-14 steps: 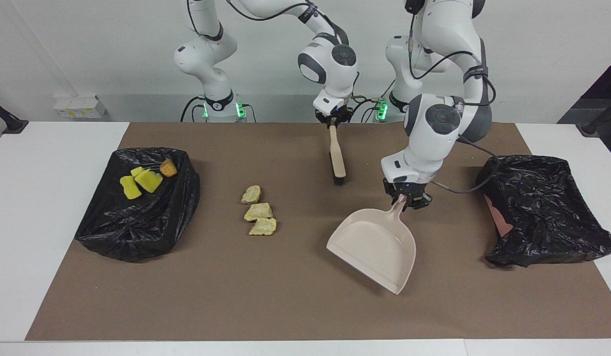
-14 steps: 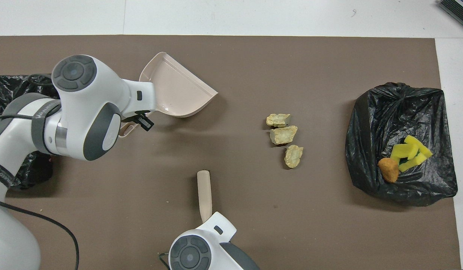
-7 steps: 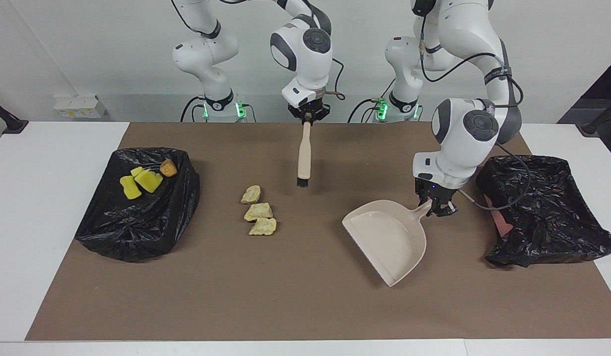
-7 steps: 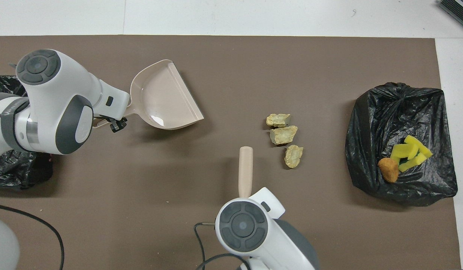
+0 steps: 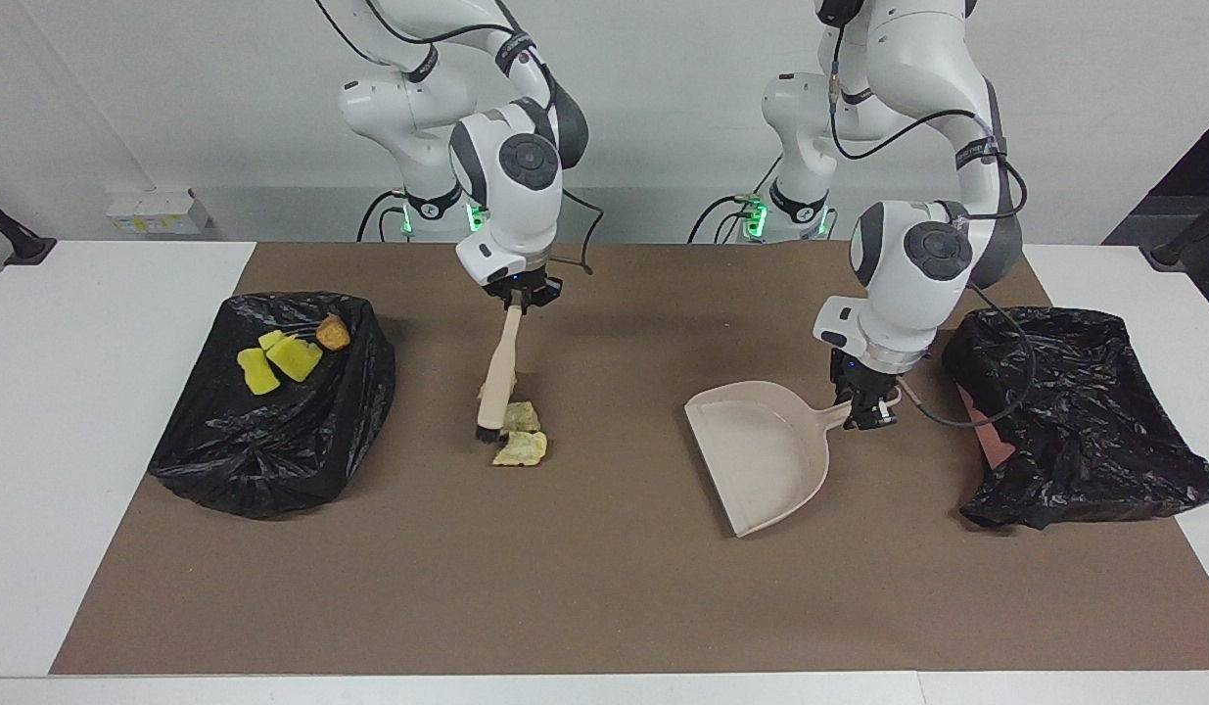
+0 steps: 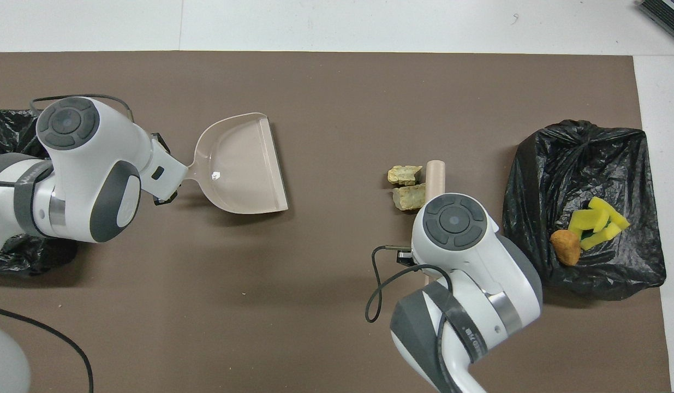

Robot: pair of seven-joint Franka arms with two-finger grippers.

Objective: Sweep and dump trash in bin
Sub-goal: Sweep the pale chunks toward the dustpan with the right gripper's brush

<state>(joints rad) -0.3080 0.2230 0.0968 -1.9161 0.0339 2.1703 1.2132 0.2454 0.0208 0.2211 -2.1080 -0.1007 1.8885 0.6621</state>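
Two pale beige trash pieces (image 5: 522, 432) (image 6: 408, 196) show on the brown mat, and the brush handle hides part of a third. My right gripper (image 5: 519, 294) is shut on the handle of the beige brush (image 5: 498, 372) (image 6: 435, 174). Its black bristles are above the mat, beside the pieces on the side toward the right arm's end. My left gripper (image 5: 866, 409) is shut on the handle of the beige dustpan (image 5: 761, 450) (image 6: 241, 164), whose mouth faces the pieces from toward the left arm's end. The bin (image 5: 271, 431) (image 6: 533, 180), lined in black, holds yellow sponge pieces (image 5: 276, 360) (image 6: 597, 224) and an orange-brown lump (image 5: 333, 333) (image 6: 565, 246).
A second black-bagged container (image 5: 1084, 411) sits at the left arm's end of the mat, close to the left arm's wrist. Bare mat separates the dustpan from the beige pieces. A cable (image 6: 377, 295) hangs from the right arm's wrist.
The right arm swung the brush toward the right arm's end and brought its bristles beside the beige pieces. The left arm turned the dustpan so its mouth faces them.
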